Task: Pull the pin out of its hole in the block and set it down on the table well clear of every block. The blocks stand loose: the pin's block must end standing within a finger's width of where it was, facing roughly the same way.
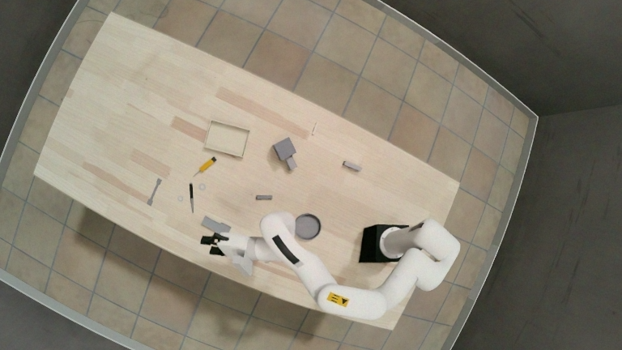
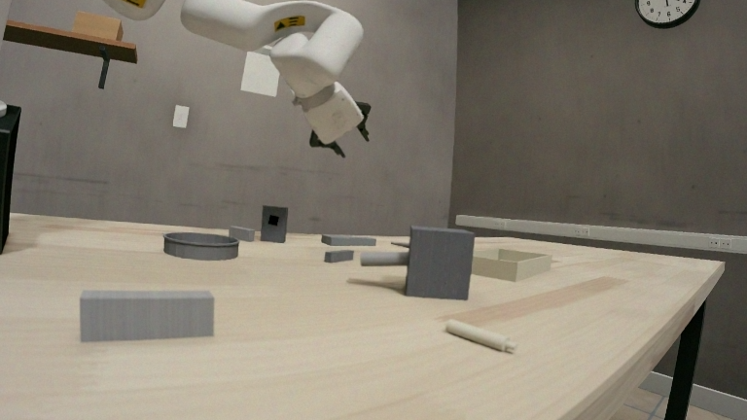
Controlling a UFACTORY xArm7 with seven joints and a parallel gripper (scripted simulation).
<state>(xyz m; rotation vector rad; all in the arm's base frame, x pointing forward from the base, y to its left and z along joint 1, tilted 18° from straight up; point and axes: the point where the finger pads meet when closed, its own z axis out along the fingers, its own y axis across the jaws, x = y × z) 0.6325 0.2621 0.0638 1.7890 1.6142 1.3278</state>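
A dark grey block (image 1: 284, 147) (image 2: 439, 261) stands near the middle of the table. A grey pin (image 1: 291, 163) (image 2: 383, 258) sticks out sideways from its hole. My gripper (image 1: 206, 244) (image 2: 353, 144) is open and empty. It hangs high in the air over the table's near-side edge, far from the block and pin. A second dark block with a square hole (image 2: 273, 223) stands below the arm; the arm hides it in the overhead view.
On the table lie a round grey dish (image 1: 307, 226) (image 2: 200, 245), a flat slab (image 1: 215, 224), a small bar (image 1: 263, 198) (image 2: 337, 256), a grey brick (image 1: 351, 166) (image 2: 146, 314), a cream dowel (image 1: 315, 128) (image 2: 480, 335), a shallow tray (image 1: 226, 138) (image 2: 512, 262) and hand tools (image 1: 206, 164).
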